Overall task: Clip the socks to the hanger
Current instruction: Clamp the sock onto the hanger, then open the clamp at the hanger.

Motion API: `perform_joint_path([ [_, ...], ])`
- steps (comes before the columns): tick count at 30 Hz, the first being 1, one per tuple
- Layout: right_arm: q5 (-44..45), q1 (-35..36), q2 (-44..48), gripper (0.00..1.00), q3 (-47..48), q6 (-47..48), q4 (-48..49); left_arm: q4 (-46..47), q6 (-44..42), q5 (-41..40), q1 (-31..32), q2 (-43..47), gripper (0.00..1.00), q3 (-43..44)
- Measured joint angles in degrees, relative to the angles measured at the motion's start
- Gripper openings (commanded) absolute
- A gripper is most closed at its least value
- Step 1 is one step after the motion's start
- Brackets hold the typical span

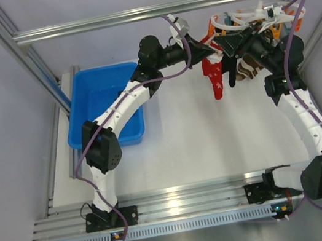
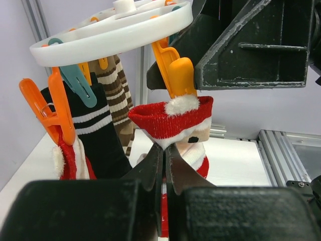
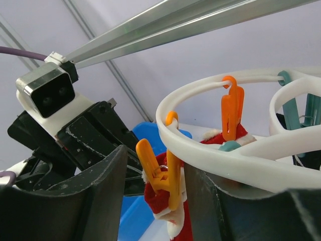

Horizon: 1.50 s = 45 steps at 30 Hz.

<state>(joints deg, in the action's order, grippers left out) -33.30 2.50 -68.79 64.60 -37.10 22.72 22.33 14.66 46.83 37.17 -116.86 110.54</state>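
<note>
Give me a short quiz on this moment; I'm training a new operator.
1. True or false: the left gripper is shut on a red sock.
2. What does the open right gripper straddle? A) an orange peg B) a towel C) a glove
3. Fill in: the hanger ring is coloured ___.
Key: 1 true; 2 A; 3 white.
</note>
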Motion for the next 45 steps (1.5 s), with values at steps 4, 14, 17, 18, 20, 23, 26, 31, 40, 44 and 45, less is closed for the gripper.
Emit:
perform_joint_path([
  [4, -0.28, 0.00, 0.04, 0.48, 0.02, 0.04, -0.28, -0.85, -0.59, -0.83, 0.00, 0.00, 0.00, 0.00],
  [14, -1.27, -0.04, 5.18, 0.49, -0.55, 2.23, -7.19, -6.29, -1.01, -6.56, -1.05, 0.00, 0.00, 0.46],
  [17, -2.10, -0.04, 8.59, 0.48, -1.64, 3.13, -9.27, -7.56, -0.94, -8.11, -1.73, -0.04, 0.00, 0.81],
  [18, -2.47, -0.04, 9.86, 0.48, -2.10, 3.63, -10.29, -7.76, -0.90, -8.44, -1.90, -0.04, 0.00, 0.92],
  [20, -3.17, -0.04, 11.45, 0.48, -2.75, 4.22, -11.63, -8.07, -0.81, -9.05, -2.14, -0.04, 0.00, 1.29],
  [23, -4.57, -0.04, 13.33, 0.48, -3.85, 5.29, -13.90, -8.63, -0.81, -9.79, -2.32, -0.09, 0.00, 1.73],
  [26, -6.03, -0.04, 14.51, 0.48, -4.24, 6.14, -16.09, -9.03, -0.66, -10.67, -2.32, -0.61, 0.18, 2.49],
  [31, -7.39, -0.37, 16.22, 0.50, -3.72, 6.93, -18.53, -8.61, -0.15, -10.23, -2.25, -1.33, 0.36, 3.26],
  [40, -5.90, -7.52, 14.03, 0.49, 8.41, 9.07, -21.38, -4.92, 3.08, -9.33, -2.64, 1.01, 0.51, -2.89],
  [44, -4.33, -10.14, 13.92, 0.48, 11.34, 9.70, -21.40, -4.96, 3.74, -9.42, -3.34, 4.52, 0.54, -8.57],
  [45, -3.82, -10.25, 13.92, 0.48, 11.61, 10.16, -21.57, -4.94, 3.72, -9.42, -3.43, 5.46, 0.54, -9.57],
])
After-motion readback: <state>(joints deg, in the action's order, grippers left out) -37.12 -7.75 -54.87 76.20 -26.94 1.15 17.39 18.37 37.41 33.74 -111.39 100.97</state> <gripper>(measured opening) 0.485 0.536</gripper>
